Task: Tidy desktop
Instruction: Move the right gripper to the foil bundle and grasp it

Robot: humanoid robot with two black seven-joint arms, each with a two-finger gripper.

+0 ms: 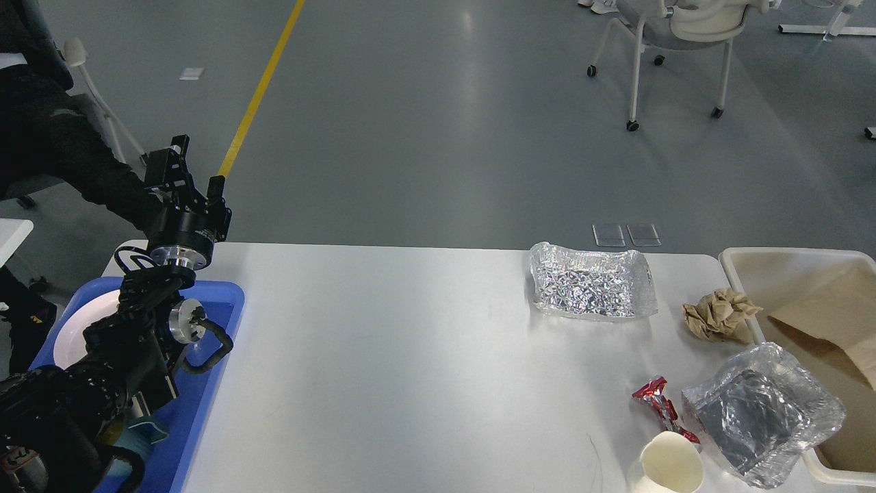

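The white desktop [410,356] fills the lower view. On its right side lie a crinkled foil tray [592,281], a crumpled brown paper ball [720,315], a red wrapper [660,405], a second foil tray [763,411] resting against the bin's edge, and a cream paper cup [667,469] at the front edge. My left gripper [195,171] is raised above the desktop's far left corner, fingers apart and empty, far from all of these. My right gripper is out of view.
A blue plastic tray [215,322] holding a white plate [68,335] sits at the left under my left arm. A cream-beige bin [787,263] with brown paper inside stands at the right edge. A wheeled chair [674,31] stands on the floor beyond.
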